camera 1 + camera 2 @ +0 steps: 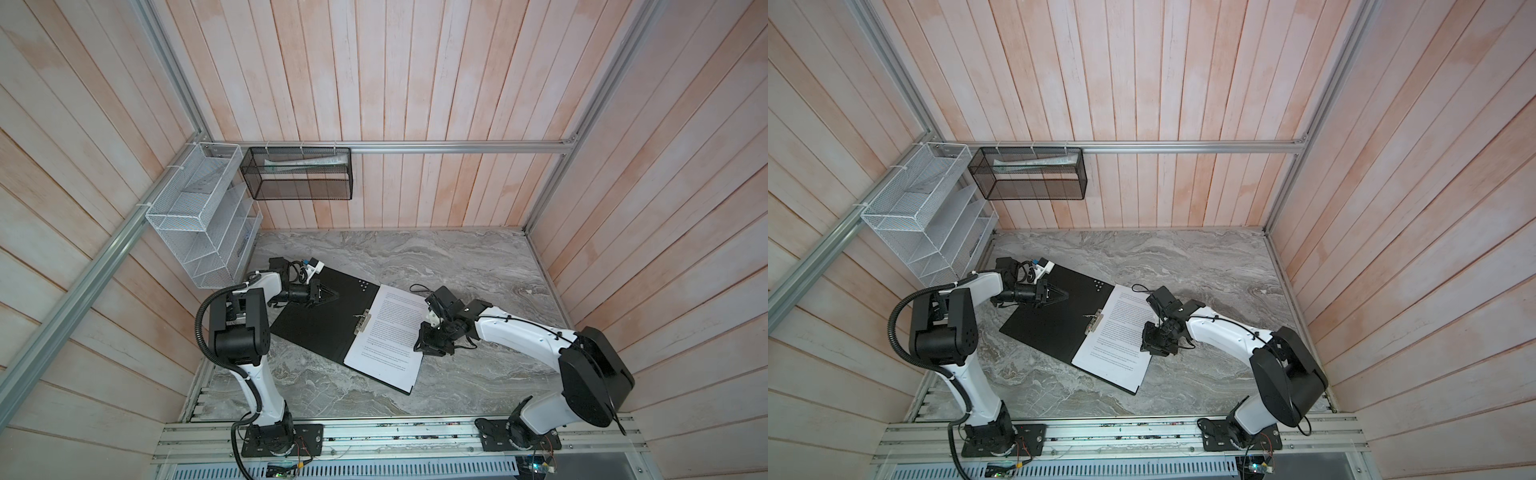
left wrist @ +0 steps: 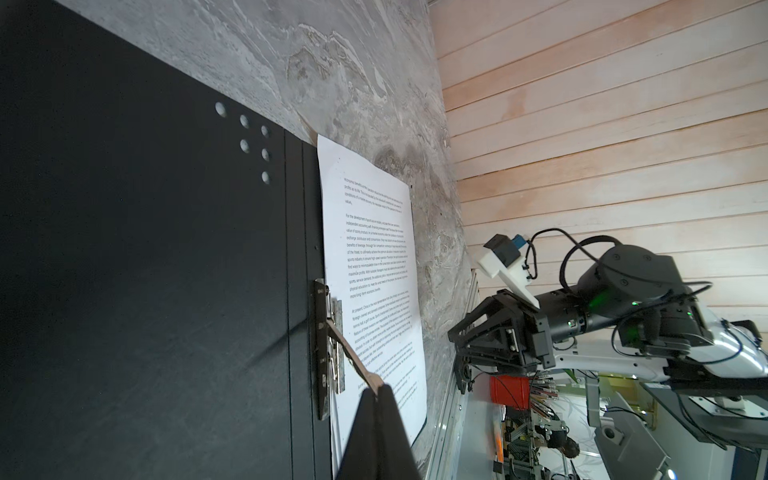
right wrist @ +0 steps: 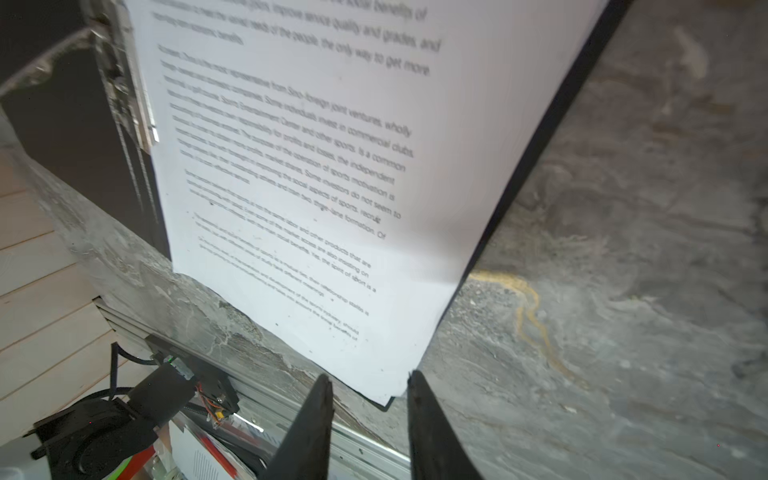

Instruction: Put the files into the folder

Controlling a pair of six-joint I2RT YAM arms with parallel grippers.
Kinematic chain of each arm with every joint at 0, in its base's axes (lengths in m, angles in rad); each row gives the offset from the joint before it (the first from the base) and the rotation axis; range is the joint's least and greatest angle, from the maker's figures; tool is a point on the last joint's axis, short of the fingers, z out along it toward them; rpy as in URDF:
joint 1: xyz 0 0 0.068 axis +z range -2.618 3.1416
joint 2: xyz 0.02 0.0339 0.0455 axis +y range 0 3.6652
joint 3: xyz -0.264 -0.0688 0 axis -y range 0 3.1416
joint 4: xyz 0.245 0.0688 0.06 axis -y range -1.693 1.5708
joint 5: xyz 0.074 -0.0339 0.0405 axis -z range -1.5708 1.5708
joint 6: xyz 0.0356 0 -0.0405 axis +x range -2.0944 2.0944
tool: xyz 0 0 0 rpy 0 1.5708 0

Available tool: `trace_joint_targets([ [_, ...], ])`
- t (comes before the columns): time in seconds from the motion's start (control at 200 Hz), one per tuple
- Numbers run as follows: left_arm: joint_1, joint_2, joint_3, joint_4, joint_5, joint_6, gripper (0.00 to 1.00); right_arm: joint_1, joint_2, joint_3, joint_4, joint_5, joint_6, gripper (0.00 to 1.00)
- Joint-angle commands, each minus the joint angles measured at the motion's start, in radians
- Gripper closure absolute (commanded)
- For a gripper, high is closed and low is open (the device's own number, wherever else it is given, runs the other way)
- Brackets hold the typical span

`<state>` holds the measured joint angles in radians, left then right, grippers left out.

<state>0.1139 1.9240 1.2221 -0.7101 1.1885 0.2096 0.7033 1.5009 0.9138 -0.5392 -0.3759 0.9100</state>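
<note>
Where the files [image 1: 388, 336] lie, folder [image 1: 328, 332] is hidden.

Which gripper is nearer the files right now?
Right. The right gripper is at the outer edge of the files; the left gripper is over the bare black cover of the folder.

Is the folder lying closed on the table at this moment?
No, in a top view the folder lies open, its black inside facing up, with the files on one half beside the metal clip.
</note>
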Motion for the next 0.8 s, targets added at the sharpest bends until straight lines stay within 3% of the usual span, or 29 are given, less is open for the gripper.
trace_joint_targets([
  [0.0,0.004,0.011,-0.013,-0.004,-0.01,0.016,1.0,-0.026,0.0,-0.047,0.072,-0.022,0.033,0.68],
  [0.34,0.029,0.012,0.001,-0.023,-0.005,0.022,1.0,-0.104,0.02,-0.133,0.163,-0.065,0.007,0.68],
  [0.795,0.041,0.011,0.003,-0.042,0.0,0.029,1.0,-0.168,0.167,-0.087,0.206,-0.112,-0.062,0.67],
])
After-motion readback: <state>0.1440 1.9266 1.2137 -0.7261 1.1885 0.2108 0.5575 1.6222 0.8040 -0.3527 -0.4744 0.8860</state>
